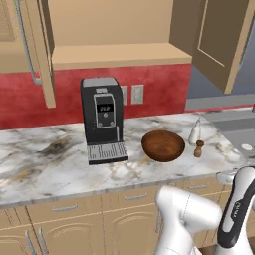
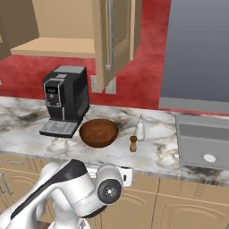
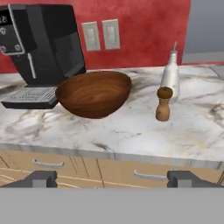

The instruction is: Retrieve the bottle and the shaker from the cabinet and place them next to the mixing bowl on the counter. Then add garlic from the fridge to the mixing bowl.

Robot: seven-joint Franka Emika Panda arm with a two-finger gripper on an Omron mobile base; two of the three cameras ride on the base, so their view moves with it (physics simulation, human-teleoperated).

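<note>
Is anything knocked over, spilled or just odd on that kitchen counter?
Nothing is spilled or tipped. The bottle and shaker stand upright beside the mixing bowl on the counter. The one loose end: the cabinet doors hang open over a bare shelf.

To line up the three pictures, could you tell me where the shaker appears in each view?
Left base view: shaker right of centre, right of the mixing bowl.
Right base view: shaker just right of centre, right of the bowl.
Hand view: shaker right of centre.
Shared landmark: the bottle just behind it.
</note>
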